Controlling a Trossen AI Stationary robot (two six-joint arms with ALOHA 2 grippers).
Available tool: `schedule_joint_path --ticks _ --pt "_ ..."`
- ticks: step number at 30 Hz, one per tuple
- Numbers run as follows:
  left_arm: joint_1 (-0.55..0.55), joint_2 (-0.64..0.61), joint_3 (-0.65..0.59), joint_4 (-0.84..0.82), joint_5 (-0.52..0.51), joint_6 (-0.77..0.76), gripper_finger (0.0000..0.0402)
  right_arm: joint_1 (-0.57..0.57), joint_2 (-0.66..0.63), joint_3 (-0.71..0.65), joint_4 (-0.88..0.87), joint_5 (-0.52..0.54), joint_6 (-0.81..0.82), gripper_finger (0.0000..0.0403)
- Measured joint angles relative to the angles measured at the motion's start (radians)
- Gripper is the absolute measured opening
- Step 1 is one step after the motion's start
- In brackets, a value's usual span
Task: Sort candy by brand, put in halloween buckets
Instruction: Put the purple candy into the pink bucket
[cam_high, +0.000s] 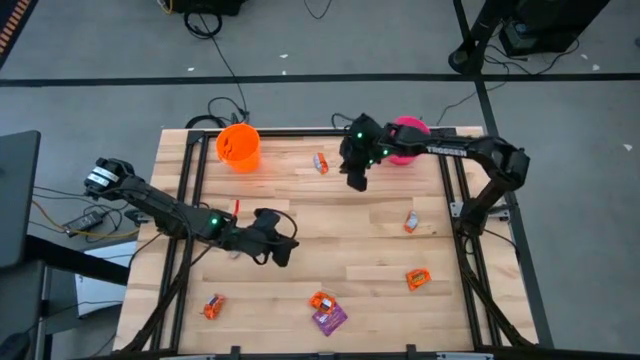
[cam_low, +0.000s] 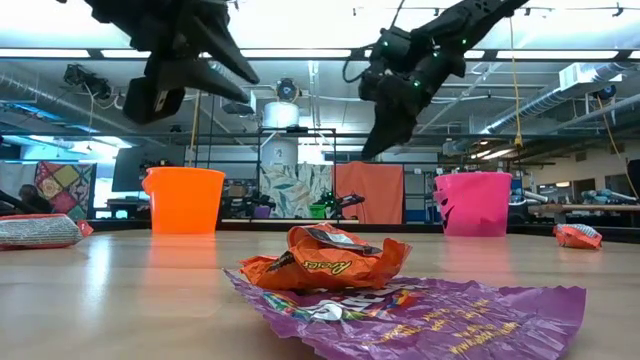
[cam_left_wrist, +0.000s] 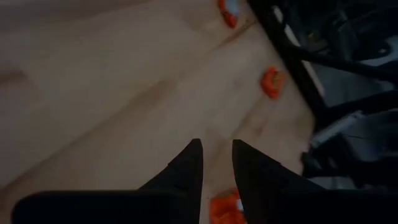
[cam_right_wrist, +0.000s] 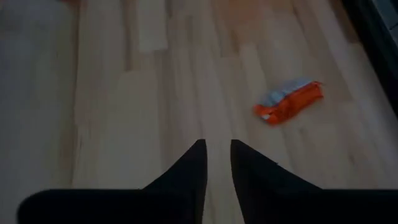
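The orange bucket stands near the table's far left, and the pink bucket at the far right is partly hidden behind my right arm. Small wrapped candies lie scattered flat: one orange between the buckets, others at the right, one at the near left. An orange candy lies on a purple wrapper near the front edge. My left gripper hovers partly open and empty over the table's middle. My right gripper hangs partly open and empty beside the pink bucket, above bare wood near the orange candy.
Black frame rails run along the table's left and right sides. Cables and a dark box sit off the left edge. Bare wood lies between the two grippers and in front of the orange bucket.
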Motion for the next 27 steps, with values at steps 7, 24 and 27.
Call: schedule_joint_path --ticks 7,24,27 --pt "-0.015 0.0 0.0 0.079 -0.024 -0.018 0.0077 0.144 -0.038 0.0 0.005 0.029 0.099 0.0046" --pt "-0.187 0.0 0.0 0.174 -0.051 0.083 0.0037 0.459 -0.076 0.0 -0.009 0.142 0.533 0.0041" --pt "-0.194 0.0 0.0 0.171 -0.053 0.086 0.0037 0.529 -0.076 0.0 -0.009 0.19 0.6 0.004"
